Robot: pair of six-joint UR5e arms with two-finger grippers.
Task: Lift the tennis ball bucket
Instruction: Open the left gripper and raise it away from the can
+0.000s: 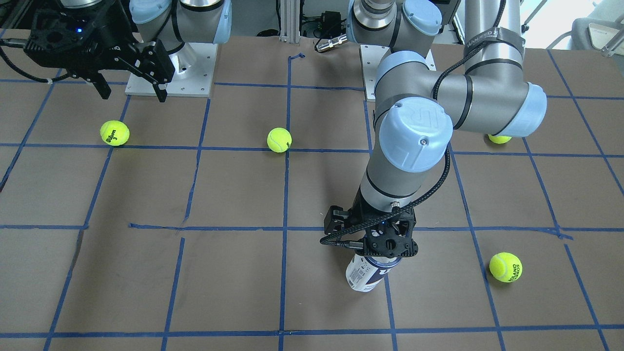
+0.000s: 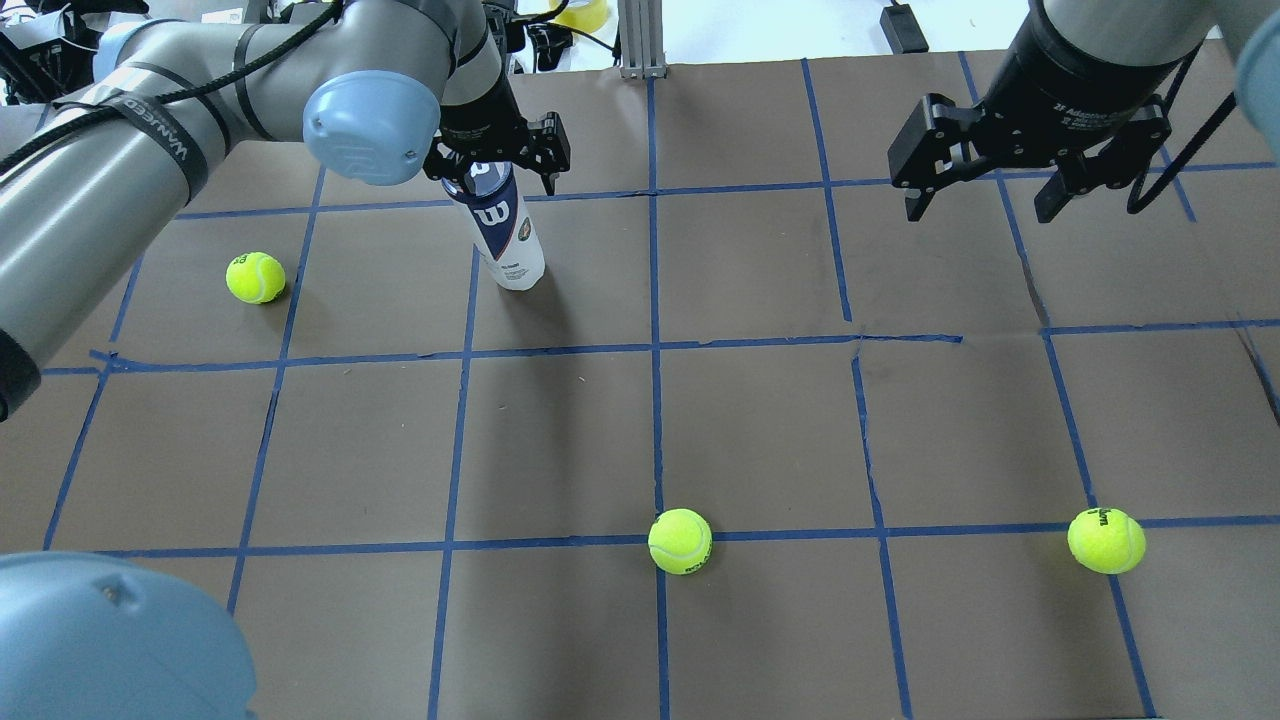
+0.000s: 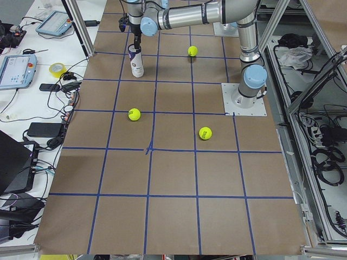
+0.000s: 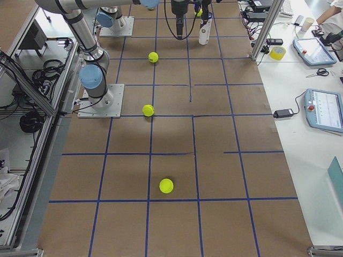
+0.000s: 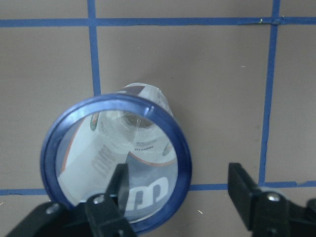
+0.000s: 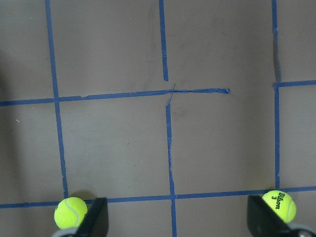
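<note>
The tennis ball bucket (image 2: 505,235) is a slim white and navy can with a dark blue rim, standing upright on the brown table at the far left. It also shows in the front view (image 1: 365,275) and from above in the left wrist view (image 5: 113,163), open and empty. My left gripper (image 2: 497,160) is open directly over its top. In the left wrist view (image 5: 177,173) one finger lies over the can's opening and the other outside the rim. My right gripper (image 2: 980,210) is open and empty, high at the far right.
Yellow-green tennis balls lie on the table: one left of the can (image 2: 255,277), one near the middle front (image 2: 680,541), one at the front right (image 2: 1106,540). Another sits partly hidden under my left arm (image 1: 499,139). Blue tape lines grid the table (image 2: 760,430).
</note>
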